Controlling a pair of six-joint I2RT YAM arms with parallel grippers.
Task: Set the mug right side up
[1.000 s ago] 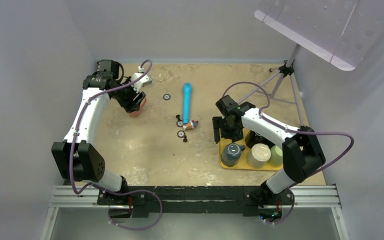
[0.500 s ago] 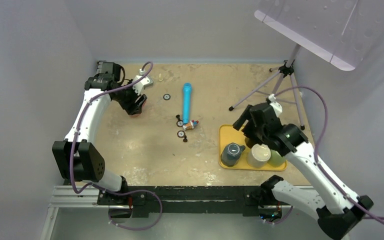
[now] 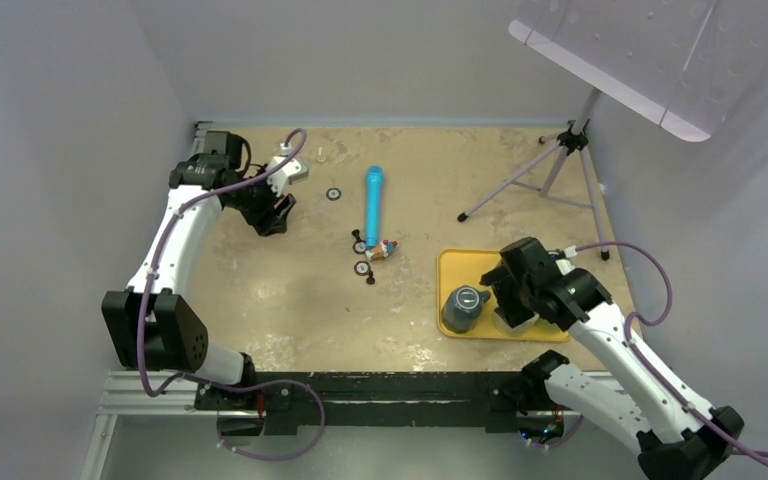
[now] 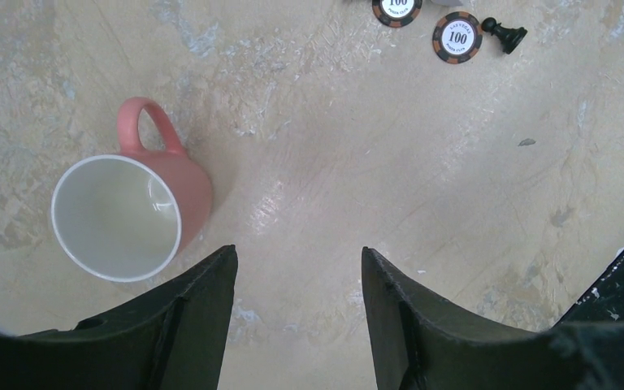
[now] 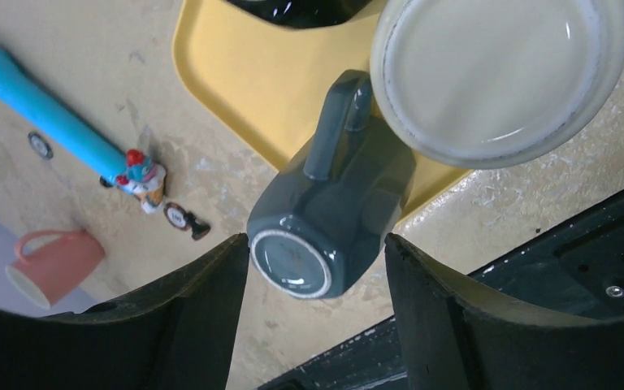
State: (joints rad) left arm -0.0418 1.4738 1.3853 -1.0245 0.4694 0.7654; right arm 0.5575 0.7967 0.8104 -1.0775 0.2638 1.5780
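Observation:
A dark blue-grey mug (image 3: 463, 308) stands upside down on the front left corner of a yellow tray (image 3: 452, 268). In the right wrist view its base (image 5: 291, 264) faces the camera and its handle points away. My right gripper (image 5: 317, 240) is open above it, one finger on each side, not touching; in the top view the right gripper (image 3: 498, 290) is just right of the mug. A pink mug (image 4: 126, 213) stands mouth up on the table, at the left of the left wrist view. My left gripper (image 4: 296, 252) is open and empty beside it, and in the top view (image 3: 272, 213) it hides that mug.
A cream mug (image 5: 500, 73) stands on the tray next to the dark one. A blue cylinder (image 3: 372, 205), a small figurine (image 3: 385, 248), poker chips (image 4: 458, 36) and chess pawns (image 3: 370, 275) lie mid-table. A tripod (image 3: 550, 170) stands at the back right.
My right arm has swung from the tray's far left edge round to the right and up to just right of the dark mug. My left gripper has stayed open by the pink mug and barely moved.

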